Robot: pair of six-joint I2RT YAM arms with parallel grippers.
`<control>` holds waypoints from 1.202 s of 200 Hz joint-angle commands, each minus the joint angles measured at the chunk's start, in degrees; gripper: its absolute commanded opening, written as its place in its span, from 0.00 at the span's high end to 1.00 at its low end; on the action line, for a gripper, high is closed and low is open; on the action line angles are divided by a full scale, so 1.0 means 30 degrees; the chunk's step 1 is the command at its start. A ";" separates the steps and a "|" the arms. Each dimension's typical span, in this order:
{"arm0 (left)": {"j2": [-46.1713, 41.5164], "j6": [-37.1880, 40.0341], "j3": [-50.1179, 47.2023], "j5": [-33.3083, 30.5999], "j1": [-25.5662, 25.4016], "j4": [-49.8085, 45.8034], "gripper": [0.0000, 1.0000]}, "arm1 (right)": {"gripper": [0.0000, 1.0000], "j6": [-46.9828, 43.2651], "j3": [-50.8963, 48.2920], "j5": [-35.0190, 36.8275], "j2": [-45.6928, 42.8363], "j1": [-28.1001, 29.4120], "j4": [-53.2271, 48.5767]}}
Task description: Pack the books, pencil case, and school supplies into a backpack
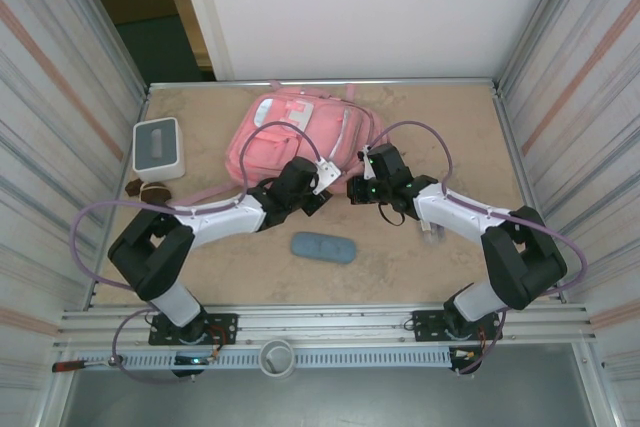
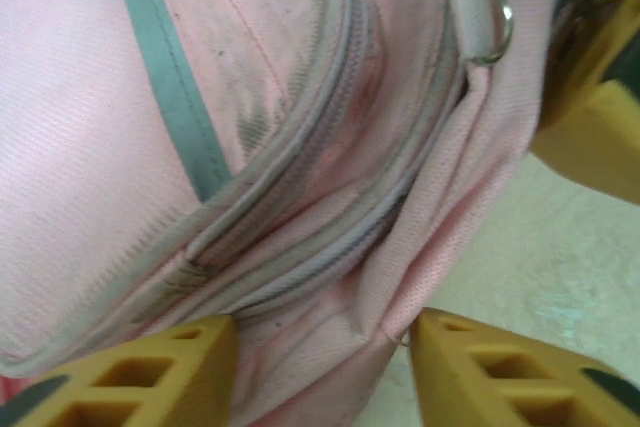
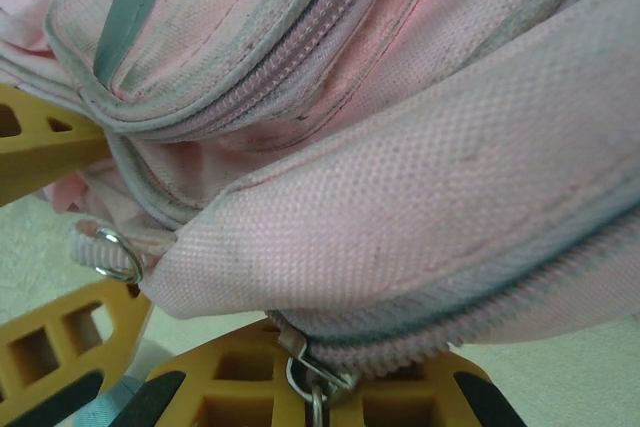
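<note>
The pink backpack (image 1: 290, 132) lies flat on the tabletop (image 1: 440, 147), close to the far edge and a bit left of the middle. Both arms reach to its near side. The right claw (image 3: 315, 405) is clenched tight on a little metal zipper pull (image 3: 300, 357) that hangs from a grey zipper on the bag. In the view from above, this claw (image 1: 358, 188) sits at the bag's near right corner. The left claw (image 2: 320, 379) is just beside it, at the bag's near edge (image 1: 325, 179). Its two yellow fingers (image 2: 150, 382) stand apart with a fold of pink cloth between them. I cannot tell if they are squeezing the cloth or just sitting around it. The blue-grey pencil case (image 1: 323, 247) lies by itself near the middle of the tabletop, closer to the near edge and apart from the bag. A white box with a grey top (image 1: 158, 147) stands by the left edge, with small brown lumps (image 1: 150, 189) just in front of it.
</note>
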 commanded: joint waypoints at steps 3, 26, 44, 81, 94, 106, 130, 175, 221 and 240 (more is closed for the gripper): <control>0.0460 0.0444 0.0602 -0.0526 0.0226 0.1240 0.64 | 1.00 -0.0995 0.0000 -0.1078 -0.1766 0.0099 0.0684; 0.0098 0.0480 0.0419 -0.0238 0.0549 0.1363 0.80 | 1.00 -0.1667 -0.0134 -0.0368 -0.1988 0.0084 -0.0096; -0.0337 0.0404 0.0151 -0.0027 0.0908 0.1581 0.95 | 1.00 -0.2167 -0.0108 0.0761 -0.2049 0.0112 -0.0896; -0.1706 0.0660 -0.0972 0.1313 0.1716 0.1969 1.00 | 1.00 -0.2692 0.0094 0.3112 -0.2296 0.0105 -0.2370; -0.2144 0.0812 -0.1429 0.1388 0.1996 0.2092 1.00 | 1.00 -0.2751 0.0235 0.3584 -0.2440 0.0085 -0.2722; -0.2476 0.0763 -0.1759 0.1373 0.2317 0.2132 1.00 | 1.00 -0.2807 0.0401 0.3884 -0.2519 0.0033 -0.3099; -0.3091 0.0522 -0.2382 0.1462 0.3013 0.2181 1.00 | 1.00 -0.2943 0.0568 0.3921 -0.2636 -0.0205 -0.3604; -0.4196 0.0323 -0.3469 0.1935 0.3859 0.2543 1.00 | 1.00 -0.2665 0.1092 0.4016 -0.2096 -0.0820 -0.4816; -0.4380 0.0344 -0.3865 0.1556 0.4359 0.2360 1.00 | 1.00 -0.3153 0.1544 0.3186 -0.1930 -0.1130 -0.5596; -0.4353 0.0315 -0.3896 0.1252 0.4508 0.2338 1.00 | 1.00 -0.3475 0.1959 0.2929 -0.1707 -0.1332 -0.6288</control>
